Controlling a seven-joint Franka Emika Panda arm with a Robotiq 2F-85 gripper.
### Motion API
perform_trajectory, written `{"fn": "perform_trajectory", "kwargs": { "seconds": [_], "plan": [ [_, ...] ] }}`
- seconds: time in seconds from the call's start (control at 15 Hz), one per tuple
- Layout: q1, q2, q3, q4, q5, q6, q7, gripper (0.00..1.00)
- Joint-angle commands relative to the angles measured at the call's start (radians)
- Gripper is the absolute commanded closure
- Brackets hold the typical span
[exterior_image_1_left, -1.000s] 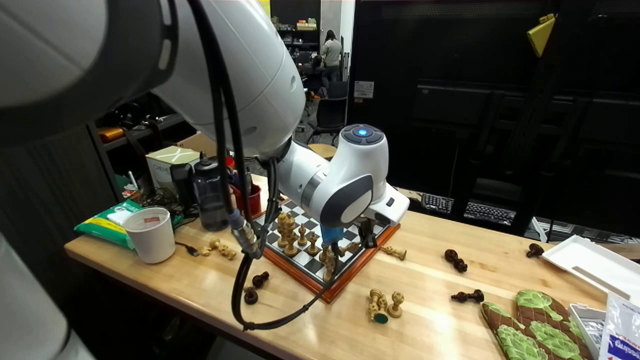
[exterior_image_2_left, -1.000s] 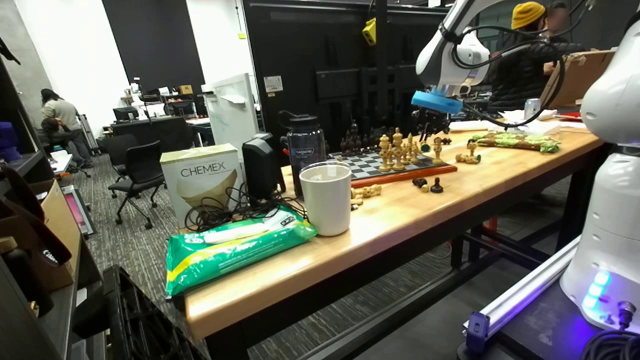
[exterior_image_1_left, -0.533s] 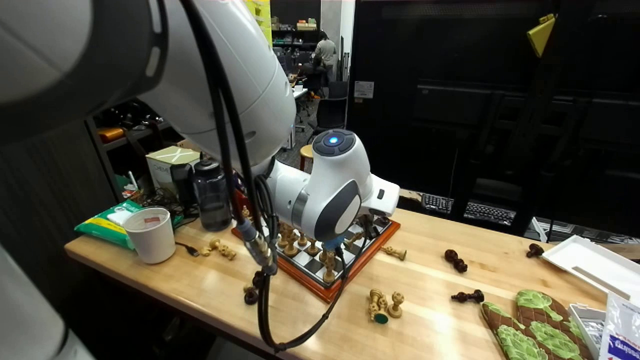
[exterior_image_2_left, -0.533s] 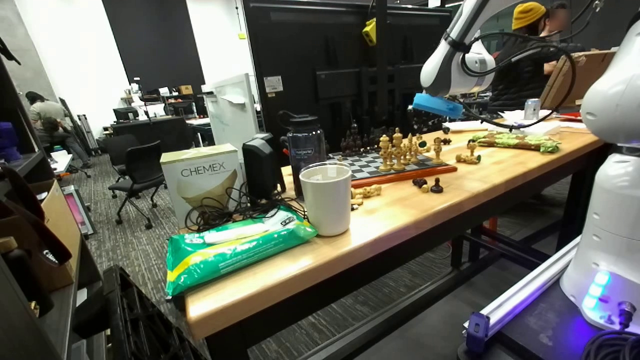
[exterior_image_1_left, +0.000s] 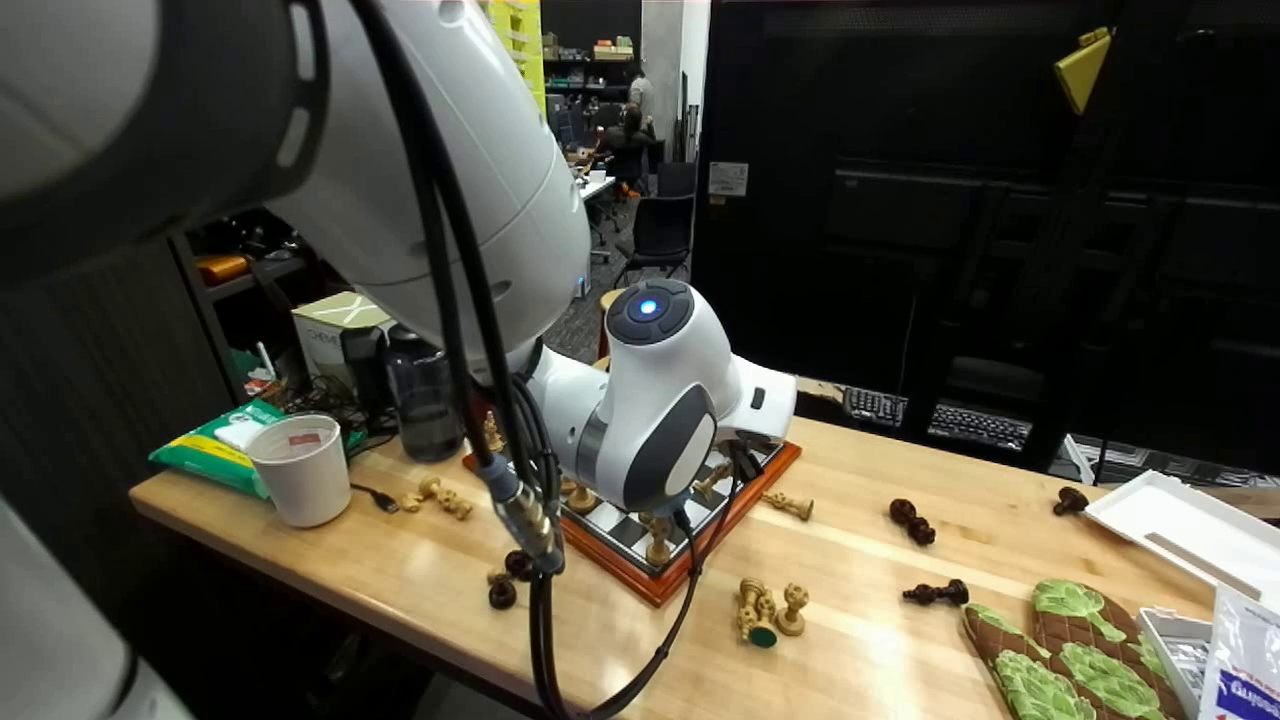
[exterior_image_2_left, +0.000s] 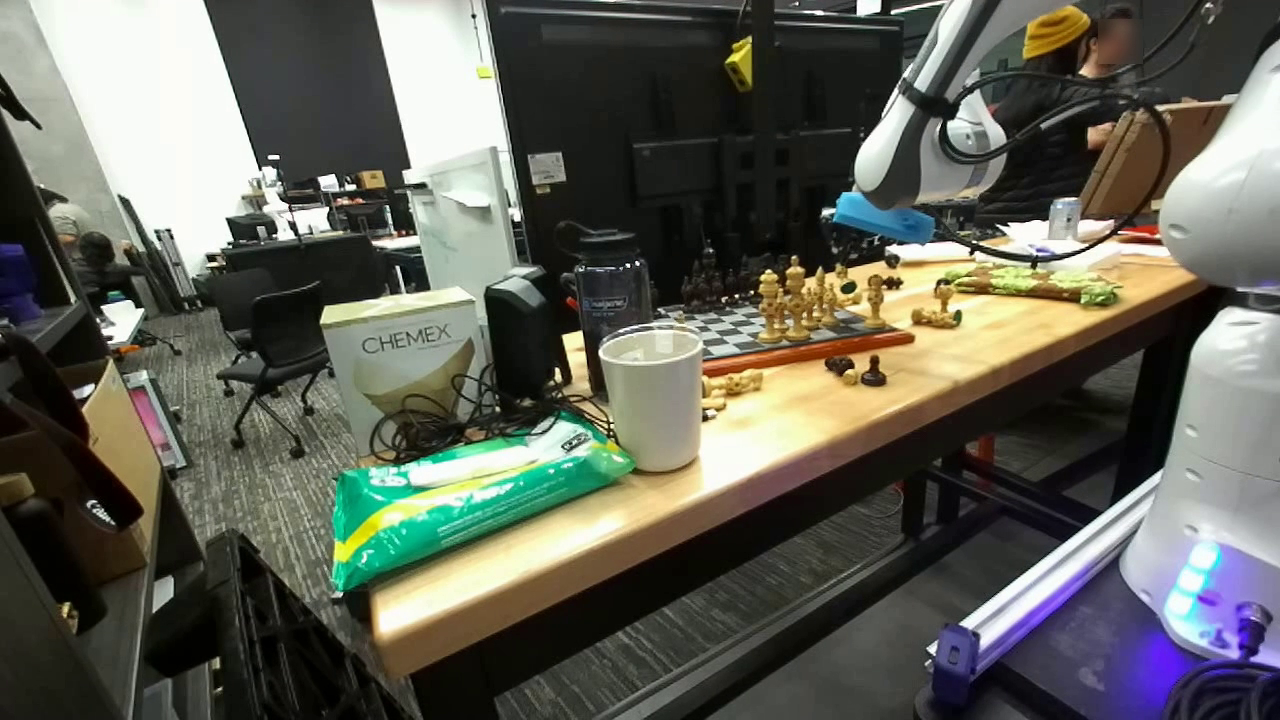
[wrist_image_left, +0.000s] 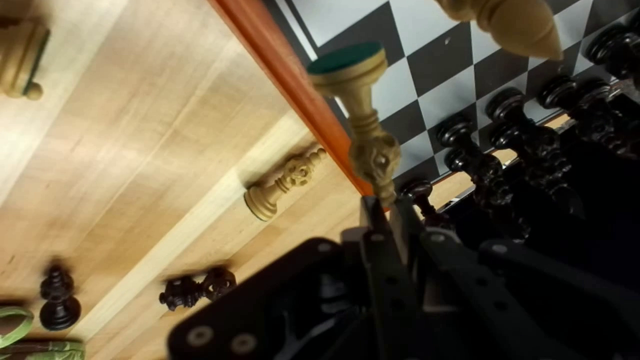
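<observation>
A white jointed robot arm (exterior_image_1_left: 520, 190) slopes from the upper left of the frame in an exterior view toward its middle, which places the wrist above the playing area. Below it, in both exterior views, stretches a long pale wooden tabletop (exterior_image_2_left: 560, 560). On this lies a black-and-white chequered chessboard with a reddish-brown wooden rim (exterior_image_1_left: 740, 520); in the wrist view its squares fill much of the upper right.

The black metal two-fingered gripper (wrist_image_left: 387, 202) enters at the bottom of the wrist view. Its jaws stand nearly together, the thin gap taken up by the narrow tip of a pale carved wooden chess piece with a green felt base (wrist_image_left: 367, 122). That piece appears just above the centre of the frame, overlapping the rim, its base tilted toward the top. It is probably pinched there because the slim tip fits between the fingertips; so small a hold may explain the slant. It does not touch the chessboard.

Glossy dark brown chess pieces (wrist_image_left: 490, 160) stand along the board's edge at the right, their row suggesting deliberate arrangement. Left of centre, a pale carved wooden piece lying on its side (wrist_image_left: 285, 185) rests just outside the rim, apparently out of play.
</observation>
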Motion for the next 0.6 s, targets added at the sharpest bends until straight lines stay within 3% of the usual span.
{"fn": "perform_trajectory", "kwargs": {
  "seconds": [0.0, 0.07, 0.13, 0.53],
  "plan": [
    [0.0, -0.036, 0.009, -0.04, -0.015, 0.039, -0.017, 0.98],
    [0.003, -0.034, 0.01, -0.042, -0.016, 0.049, -0.024, 0.98],
    [0.038, -0.034, 0.004, -0.043, 0.095, 0.053, -0.124, 0.98],
    [0.088, -0.029, 0.02, -0.035, 0.208, 0.069, -0.252, 0.98]
  ]
}}
